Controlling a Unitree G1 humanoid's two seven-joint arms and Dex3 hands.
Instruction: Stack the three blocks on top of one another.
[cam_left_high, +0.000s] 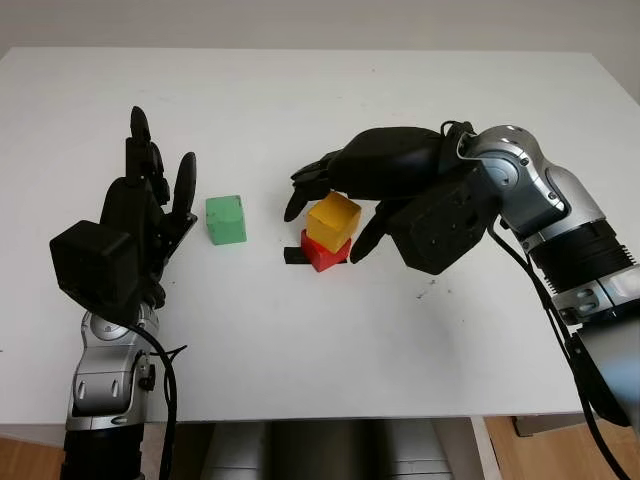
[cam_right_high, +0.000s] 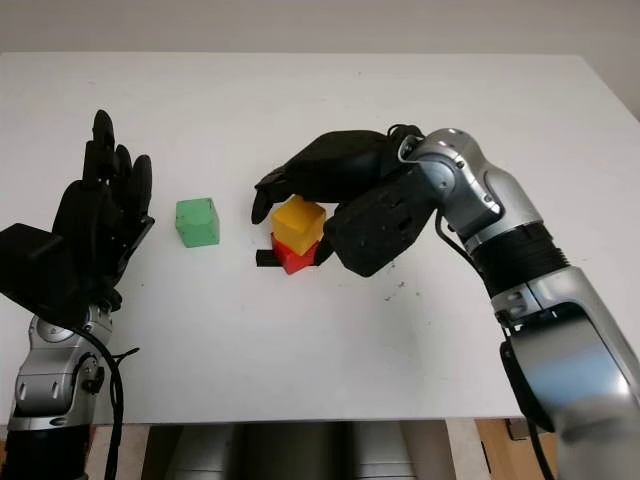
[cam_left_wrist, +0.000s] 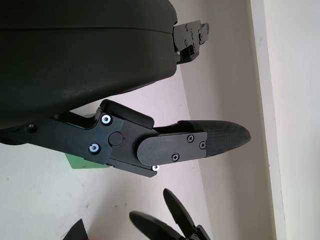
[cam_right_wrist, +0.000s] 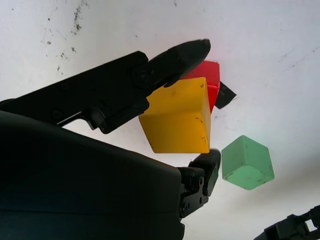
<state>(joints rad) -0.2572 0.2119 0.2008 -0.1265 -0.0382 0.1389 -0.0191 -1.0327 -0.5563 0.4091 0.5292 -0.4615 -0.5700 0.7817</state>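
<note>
Likely lab or test room: bare white table (cam_left_high: 330, 360), plain wall, wood floor.

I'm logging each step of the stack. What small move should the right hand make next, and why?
Probably open the right hand and lift clear: the yellow block already sits on the red block, slightly skewed, with fingers around it. The green block stands apart beside the open left hand.
</note>
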